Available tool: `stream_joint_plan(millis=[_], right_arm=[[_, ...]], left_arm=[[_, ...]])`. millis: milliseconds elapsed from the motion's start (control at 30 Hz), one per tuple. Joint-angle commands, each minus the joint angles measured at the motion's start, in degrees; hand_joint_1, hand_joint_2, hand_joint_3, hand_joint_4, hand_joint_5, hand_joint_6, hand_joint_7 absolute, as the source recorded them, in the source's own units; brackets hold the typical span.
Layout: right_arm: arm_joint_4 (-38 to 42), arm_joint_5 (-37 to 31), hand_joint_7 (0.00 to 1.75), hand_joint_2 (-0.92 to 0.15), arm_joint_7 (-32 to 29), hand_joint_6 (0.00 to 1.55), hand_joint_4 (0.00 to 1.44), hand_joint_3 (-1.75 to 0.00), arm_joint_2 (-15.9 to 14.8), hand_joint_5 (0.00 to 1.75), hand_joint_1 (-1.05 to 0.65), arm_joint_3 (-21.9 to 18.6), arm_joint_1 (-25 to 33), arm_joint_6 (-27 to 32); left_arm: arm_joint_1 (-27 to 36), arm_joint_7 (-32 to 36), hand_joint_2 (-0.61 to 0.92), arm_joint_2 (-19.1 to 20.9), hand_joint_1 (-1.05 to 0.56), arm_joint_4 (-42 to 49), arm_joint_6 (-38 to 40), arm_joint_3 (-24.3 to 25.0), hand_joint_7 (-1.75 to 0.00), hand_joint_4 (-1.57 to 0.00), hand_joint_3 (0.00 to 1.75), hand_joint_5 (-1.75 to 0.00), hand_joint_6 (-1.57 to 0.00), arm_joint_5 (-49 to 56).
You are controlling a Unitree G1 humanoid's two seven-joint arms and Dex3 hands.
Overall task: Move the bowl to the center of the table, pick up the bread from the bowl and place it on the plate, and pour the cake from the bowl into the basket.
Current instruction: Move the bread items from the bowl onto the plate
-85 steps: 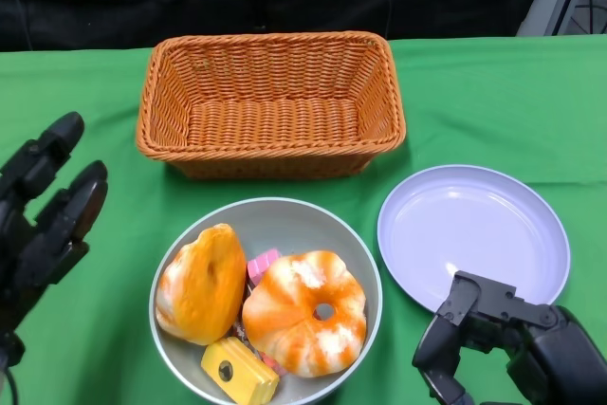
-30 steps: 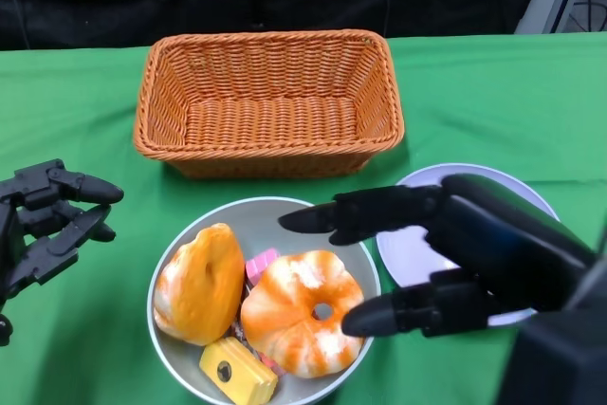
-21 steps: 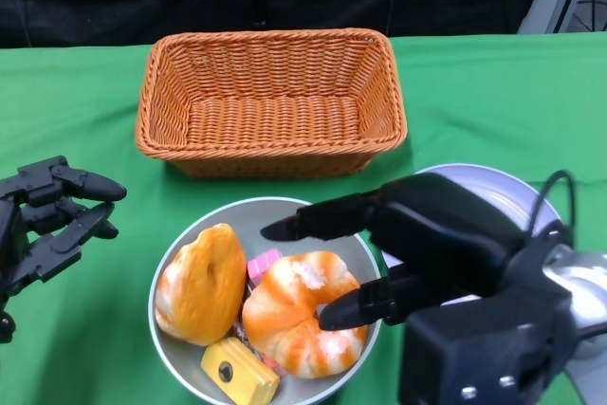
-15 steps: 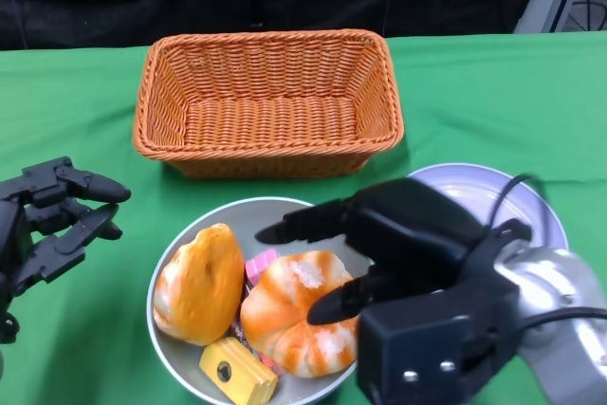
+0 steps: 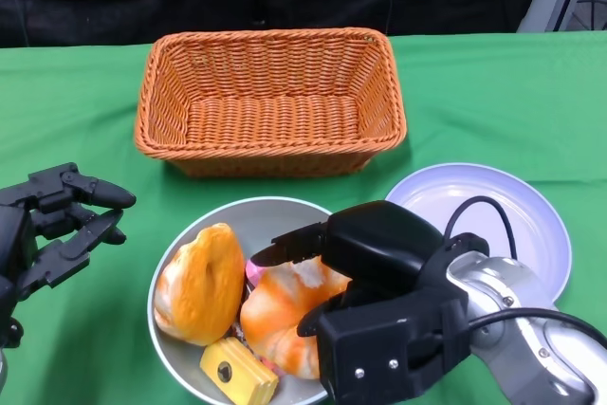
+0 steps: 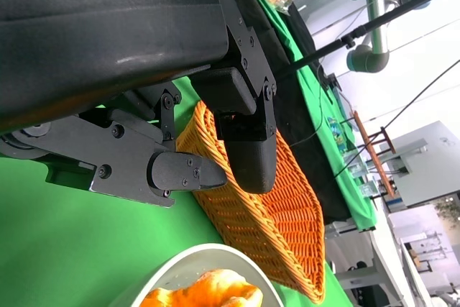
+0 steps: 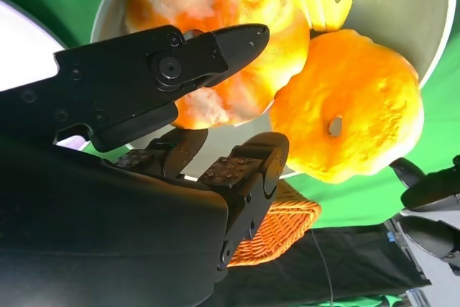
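Beside your wicker basket point(image 5: 270, 101) and lilac plate point(image 5: 493, 225), your right hand's point(image 5: 365, 263) spread fingers point(image 7: 215, 48) straddle the orange-and-white ring-shaped bread point(image 5: 285, 305), not visibly clamped.

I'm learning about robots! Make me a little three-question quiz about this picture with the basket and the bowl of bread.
1. True or false: the basket has food inside it.
2. Which hand is reaching over the bowl? A) the left hand B) the right hand C) both hands
3. Fill in the blank: the plate sits on the robot's ______ side of the bowl.

Key
1. False. The basket holds nothing; the orange-and-white ring bread, the other orange bread and the yellow cake are all in the bowl.
2. B. The right hand is spread over the ring bread; the left hand hangs closed beside the bowl.
3. Right.
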Motion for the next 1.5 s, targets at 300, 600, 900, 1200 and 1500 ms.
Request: stream_joint_plan(millis=[300, 600, 900, 1200, 1500], right_arm=[[4.04, -9.57, 0.0, -0.92, -1.67, 0.48, 0.54, -0.1, -0.87, 0.03, -0.7, 3.7, -1.77, -2.99], [4.22, -15.27, 0.0, -0.92, 0.02, 0.42, 0.49, -0.08, 1.14, 0.01, -0.8, 6.68, -2.23, -1.93], [8.06, -22.52, 0.02, -0.91, -3.24, 0.51, 0.69, -0.01, 4.05, 0.08, -0.77, 11.0, -3.06, -1.55], [12.56, -24.72, 0.05, -0.91, -8.17, 0.7, 0.85, 0.0, 6.37, 0.15, -0.56, 13.07, -3.12, -2.05], [15.75, -23.62, 0.0, -0.92, -9.74, 0.73, 0.7, 0.0, 6.87, 0.89, -0.19, 13.22, -3.61, -2.67]], left_arm=[[-0.05, 0.57, 0.92, 1.02, -0.09, 1.17, -1.0, -0.36, -0.88, -0.81, 0.35, -1.23, -0.87, 0.17], [-0.07, 0.04, 0.9, 1.19, -0.08, 1.34, -0.9, -0.34, -0.89, -0.82, 0.39, -1.23, -0.87, -0.45], [-0.03, 0.51, 0.89, 1.3, -0.09, 1.56, -1.7, -0.49, -0.91, -0.84, 0.41, -1.22, -0.87, 0.1], [0.17, 0.64, 0.88, 1.28, -0.11, 1.35, -1.66, -0.82, -0.92, -0.84, 0.42, -1.22, -0.87, 0.48], [0.11, 1.02, 0.88, 1.33, -0.1, 1.6, -1.24, -0.82, -0.91, -0.83, 0.44, -1.21, -0.87, 0.65]])
